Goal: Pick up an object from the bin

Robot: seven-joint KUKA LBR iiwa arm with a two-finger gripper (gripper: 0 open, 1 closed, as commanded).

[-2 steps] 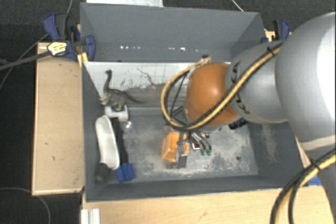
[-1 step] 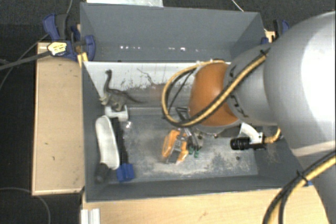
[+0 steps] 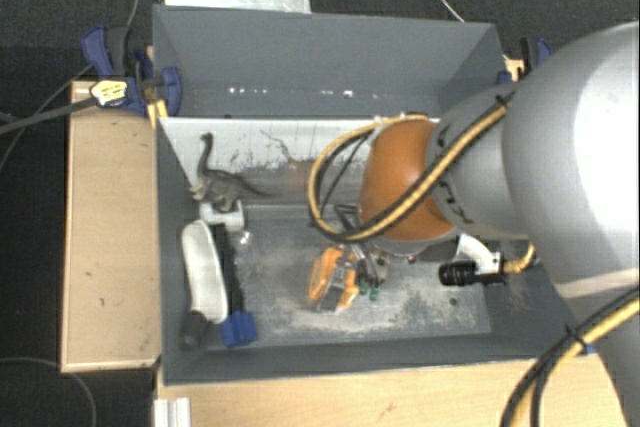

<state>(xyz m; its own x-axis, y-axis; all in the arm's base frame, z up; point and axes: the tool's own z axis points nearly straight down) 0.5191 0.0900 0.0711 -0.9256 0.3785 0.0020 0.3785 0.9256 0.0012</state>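
Camera view: gripper (image 3: 364, 277) beside orange thing (image 3: 325, 278)

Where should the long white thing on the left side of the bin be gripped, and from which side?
Probably across the middle of the long white thing, coming straight down from above. It lies flat with its length along the bin's left wall, so its narrow width is the graspable span. Room looks tight: wall on one side, a black bar on the other.
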